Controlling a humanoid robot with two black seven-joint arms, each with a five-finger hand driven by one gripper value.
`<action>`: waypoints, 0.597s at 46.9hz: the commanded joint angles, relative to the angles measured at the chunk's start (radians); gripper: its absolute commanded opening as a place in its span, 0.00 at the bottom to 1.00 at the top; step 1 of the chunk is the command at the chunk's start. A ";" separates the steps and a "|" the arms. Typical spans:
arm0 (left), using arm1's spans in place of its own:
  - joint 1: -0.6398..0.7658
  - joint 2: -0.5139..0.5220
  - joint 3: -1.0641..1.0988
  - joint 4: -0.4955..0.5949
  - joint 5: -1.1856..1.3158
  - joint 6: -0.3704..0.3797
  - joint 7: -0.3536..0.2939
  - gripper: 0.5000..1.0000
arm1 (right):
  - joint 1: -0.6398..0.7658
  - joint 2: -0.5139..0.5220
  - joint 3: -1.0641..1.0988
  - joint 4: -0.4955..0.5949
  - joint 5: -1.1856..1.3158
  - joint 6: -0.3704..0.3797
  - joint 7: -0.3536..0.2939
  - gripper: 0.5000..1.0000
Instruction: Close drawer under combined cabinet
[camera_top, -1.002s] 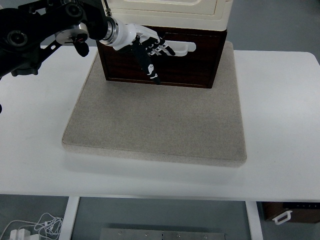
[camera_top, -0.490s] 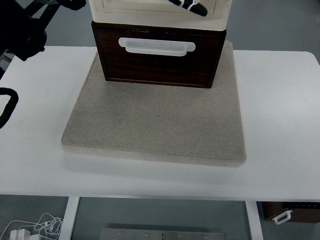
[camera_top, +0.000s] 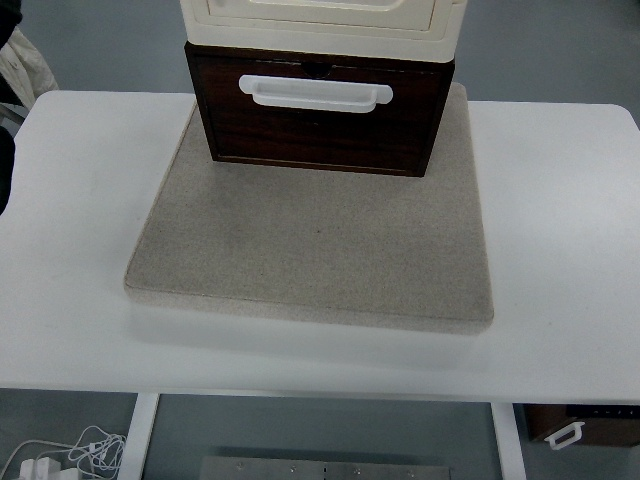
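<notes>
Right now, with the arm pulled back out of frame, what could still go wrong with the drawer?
The dark wooden drawer appears pushed in, but this steep view cannot confirm it is flush; it may be slightly proud. The cabinet stack rests on a grey mat on the white table, so a fresh push could slide or tip it. The white handle juts out and could snag fingers on a return approach. Neither hand is visible.

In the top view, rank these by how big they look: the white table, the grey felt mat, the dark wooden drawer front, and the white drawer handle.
1. White table
2. Grey felt mat
3. Dark wooden drawer front
4. White drawer handle

The gaps are plain, so nearness to the camera doesn't affect the order.
</notes>
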 joint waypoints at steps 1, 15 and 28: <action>0.001 0.027 -0.064 0.048 -0.021 0.010 -0.040 1.00 | 0.000 0.000 0.000 0.000 0.000 0.000 0.000 0.90; -0.002 0.127 -0.070 0.235 -0.120 0.116 -0.124 1.00 | 0.000 0.000 0.002 0.000 0.000 0.000 0.000 0.90; 0.015 0.136 -0.070 0.453 -0.134 0.188 -0.127 1.00 | 0.000 0.000 0.002 0.000 0.002 0.005 0.001 0.90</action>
